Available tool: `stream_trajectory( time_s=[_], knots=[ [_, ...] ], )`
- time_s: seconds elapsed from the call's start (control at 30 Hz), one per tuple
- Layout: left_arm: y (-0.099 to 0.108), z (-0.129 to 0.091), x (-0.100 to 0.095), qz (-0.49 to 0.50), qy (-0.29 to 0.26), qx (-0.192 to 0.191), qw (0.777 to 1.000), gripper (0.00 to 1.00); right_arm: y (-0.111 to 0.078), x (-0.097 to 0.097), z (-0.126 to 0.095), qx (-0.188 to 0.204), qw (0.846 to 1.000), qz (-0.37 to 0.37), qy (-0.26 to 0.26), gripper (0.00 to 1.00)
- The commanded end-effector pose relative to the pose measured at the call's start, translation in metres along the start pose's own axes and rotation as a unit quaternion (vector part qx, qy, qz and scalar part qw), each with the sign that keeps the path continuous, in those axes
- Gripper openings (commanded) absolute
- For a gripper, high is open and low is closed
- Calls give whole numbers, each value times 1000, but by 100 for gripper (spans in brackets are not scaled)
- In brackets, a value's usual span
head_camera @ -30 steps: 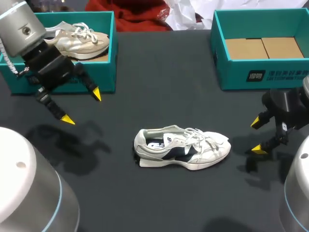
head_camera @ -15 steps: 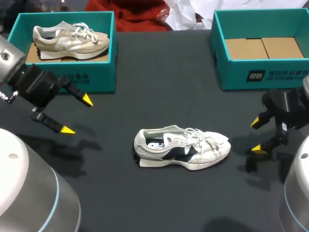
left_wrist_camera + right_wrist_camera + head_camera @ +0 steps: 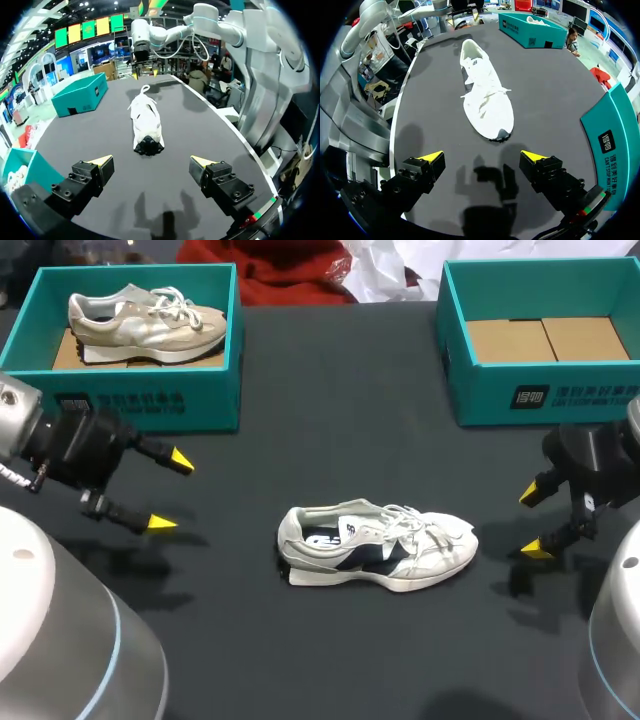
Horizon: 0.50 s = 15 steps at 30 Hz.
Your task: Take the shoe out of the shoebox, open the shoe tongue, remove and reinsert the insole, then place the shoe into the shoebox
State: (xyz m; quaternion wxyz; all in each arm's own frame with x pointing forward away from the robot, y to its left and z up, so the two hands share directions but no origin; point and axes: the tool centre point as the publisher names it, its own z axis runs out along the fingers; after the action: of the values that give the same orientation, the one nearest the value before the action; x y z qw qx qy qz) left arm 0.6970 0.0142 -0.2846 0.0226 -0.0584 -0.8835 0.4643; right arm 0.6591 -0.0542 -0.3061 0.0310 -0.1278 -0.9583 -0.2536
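shoe (image 3: 375,548) lies between left gripper (image 3: 170,492) and right gripper (image 3: 533,522), touching neither

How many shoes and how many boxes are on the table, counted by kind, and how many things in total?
Shoes: 2 (white shoe on the table, beige shoe in the left box)
Boxes: 2 (left box, right box)
Total: 4

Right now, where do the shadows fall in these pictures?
Head view: soft shadows lie on the table under the left gripper and beside the right gripper; the shoe casts only a thin one. Left wrist view: that gripper's own shadow lies on the table between its fingers. Right wrist view: likewise, just short of the shoe's toe.
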Motion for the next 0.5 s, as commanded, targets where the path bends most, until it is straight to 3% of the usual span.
stream_trajectory(
  time_s=[0.03, 0.17, 0.5],
  knots=[
    [17, 14, 6, -12, -16, 42, 999, 100, 0, 2, 0, 1, 1000, 0, -2, 100],
    [21, 17, 12, -39, -12, 68, 997, 100, 0, 2, 0, 1, 1000, 0, -2, 100],
    [23, 15, 12, -56, -15, 59, 997, 100, 0, 2, 0, 1, 1000, 0, -2, 100]
  ],
)
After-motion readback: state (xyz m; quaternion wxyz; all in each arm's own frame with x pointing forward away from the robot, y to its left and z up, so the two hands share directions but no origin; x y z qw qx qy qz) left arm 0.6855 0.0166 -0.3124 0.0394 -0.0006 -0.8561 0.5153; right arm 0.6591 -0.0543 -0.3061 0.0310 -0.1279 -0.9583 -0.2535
